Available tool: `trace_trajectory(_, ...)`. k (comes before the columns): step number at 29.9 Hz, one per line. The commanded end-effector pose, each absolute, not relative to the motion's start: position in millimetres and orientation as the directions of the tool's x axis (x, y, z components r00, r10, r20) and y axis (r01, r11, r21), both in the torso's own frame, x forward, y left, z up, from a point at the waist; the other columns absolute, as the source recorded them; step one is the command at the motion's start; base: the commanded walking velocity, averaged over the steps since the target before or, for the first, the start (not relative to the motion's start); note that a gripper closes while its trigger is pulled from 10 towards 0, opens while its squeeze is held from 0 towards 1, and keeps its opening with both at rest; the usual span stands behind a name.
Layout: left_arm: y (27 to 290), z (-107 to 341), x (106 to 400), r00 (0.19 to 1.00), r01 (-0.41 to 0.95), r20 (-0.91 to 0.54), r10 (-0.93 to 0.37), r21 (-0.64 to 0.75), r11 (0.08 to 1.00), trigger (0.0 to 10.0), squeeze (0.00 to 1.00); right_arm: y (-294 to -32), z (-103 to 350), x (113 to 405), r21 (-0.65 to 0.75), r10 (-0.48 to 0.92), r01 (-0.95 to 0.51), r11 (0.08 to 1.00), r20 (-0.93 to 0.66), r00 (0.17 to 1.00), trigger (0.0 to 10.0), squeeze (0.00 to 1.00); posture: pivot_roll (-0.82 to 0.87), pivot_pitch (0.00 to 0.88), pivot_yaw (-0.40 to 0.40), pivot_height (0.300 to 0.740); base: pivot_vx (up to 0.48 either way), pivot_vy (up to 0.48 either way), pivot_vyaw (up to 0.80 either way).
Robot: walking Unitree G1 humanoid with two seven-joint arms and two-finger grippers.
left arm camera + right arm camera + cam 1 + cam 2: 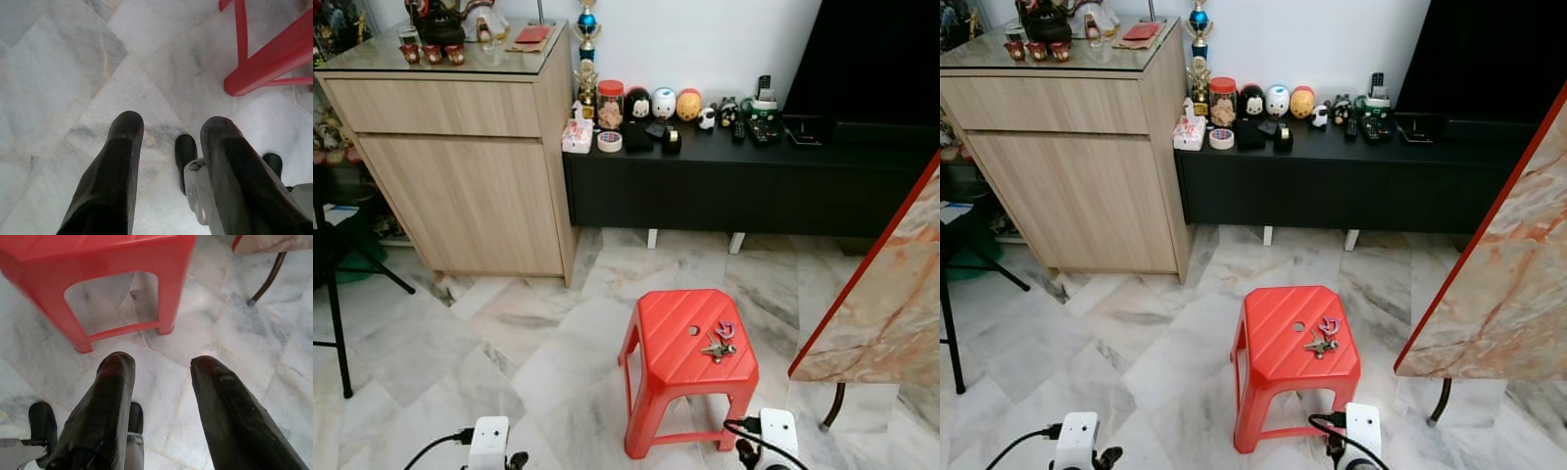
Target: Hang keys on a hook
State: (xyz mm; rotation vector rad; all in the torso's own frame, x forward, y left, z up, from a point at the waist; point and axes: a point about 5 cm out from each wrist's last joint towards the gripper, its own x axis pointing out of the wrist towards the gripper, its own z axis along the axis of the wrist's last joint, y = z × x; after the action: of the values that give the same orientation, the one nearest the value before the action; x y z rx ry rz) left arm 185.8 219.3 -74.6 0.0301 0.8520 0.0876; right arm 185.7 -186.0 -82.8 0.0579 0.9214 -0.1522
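While both arms hang low, left gripper (pixel 168 142) and right gripper (pixel 159 374) spread empty; keys (pixel 719 343) lie on red stool (pixel 671 362). Approach step; next, reach and pinch them.

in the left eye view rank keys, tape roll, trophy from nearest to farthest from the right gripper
1. keys, on the red stool, just ahead of the right gripper.
2. tape roll, on the black cabinet's left end.
3. trophy, behind the roll, by the wall.

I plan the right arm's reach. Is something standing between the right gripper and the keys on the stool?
Nothing visible does. The keys lie bare on the stool top. The right gripper hangs open, low beside the stool, floor beneath it. It must rise above the seat edge first.
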Motion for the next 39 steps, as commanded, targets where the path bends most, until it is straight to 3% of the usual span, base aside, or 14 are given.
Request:
trace_trajectory(1,217.1,-74.6,186.8,0.655,-0.062,-0.750,0.086,0.060,0.996,10.0,0.00,-187.1,-80.8,188.9,-0.012,-0.111,0.166,0.986,-0.785,0.609,10.0,0.00,0.10,0.000,-0.049,0.740,0.000,0.000,0.00)
trace_trajectory(24,219.0,-73.5,187.9,0.660,-0.063,-0.746,0.093,0.068,0.996,10.0,0.00,-182.4,-82.1,186.8,-0.004,-0.102,0.159,0.987,-0.784,0.612,10.0,0.00,0.11,0.000,-0.048,0.740,0.000,0.000,0.00)
trace_trajectory(39,220.8,-73.2,187.9,0.659,-0.064,-0.746,0.098,0.074,0.995,10.0,0.00,-181.7,-83.3,185.2,-0.008,-0.091,0.139,0.990,-0.794,0.601,10.0,0.00,0.11,0.000,-0.048,0.740,0.252,0.000,0.00)
